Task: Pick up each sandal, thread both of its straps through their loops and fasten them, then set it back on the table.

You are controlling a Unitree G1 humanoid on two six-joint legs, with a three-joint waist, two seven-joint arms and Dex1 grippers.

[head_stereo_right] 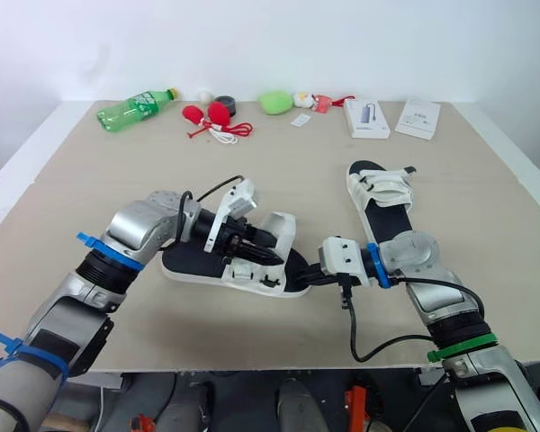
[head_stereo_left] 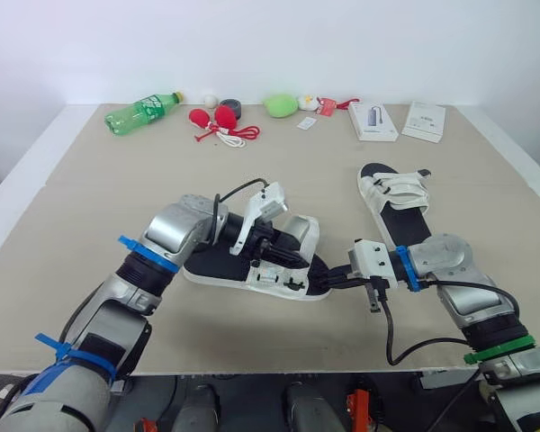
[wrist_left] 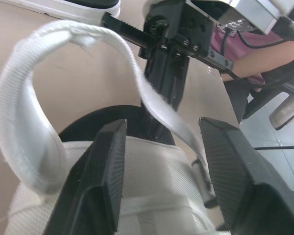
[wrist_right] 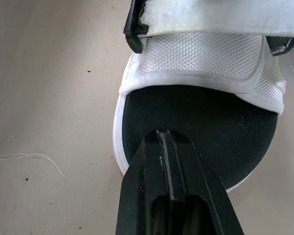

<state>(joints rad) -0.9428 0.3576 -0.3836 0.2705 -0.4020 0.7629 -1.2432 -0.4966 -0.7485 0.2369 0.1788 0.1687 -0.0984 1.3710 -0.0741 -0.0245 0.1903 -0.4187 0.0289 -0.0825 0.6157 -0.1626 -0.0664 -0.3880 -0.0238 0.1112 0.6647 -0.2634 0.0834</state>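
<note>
A white-strapped sandal with a black footbed [head_stereo_left: 214,263] lies mid-table, toe pointing right. My left gripper [head_stereo_left: 277,259] is over its front upper. In the left wrist view that gripper [wrist_left: 161,128] is open, fingers astride the white mesh upper [wrist_left: 152,171]. A loose white strap [wrist_left: 19,98] arches up beside it. My right gripper [head_stereo_left: 331,277] is at the toe. In the right wrist view it [wrist_right: 160,133] is shut, its tips over the black footbed [wrist_right: 215,115]. The second sandal [head_stereo_left: 392,194] lies further back on the right, with its straps across it.
Along the table's back edge stand a green bottle [head_stereo_left: 142,112], red objects with a white cord [head_stereo_left: 218,119], a tape roll [head_stereo_left: 231,107], a green lump [head_stereo_left: 281,104] and two white boxes [head_stereo_left: 373,120] [head_stereo_left: 424,121]. A person's arm [wrist_left: 255,54] shows past the table.
</note>
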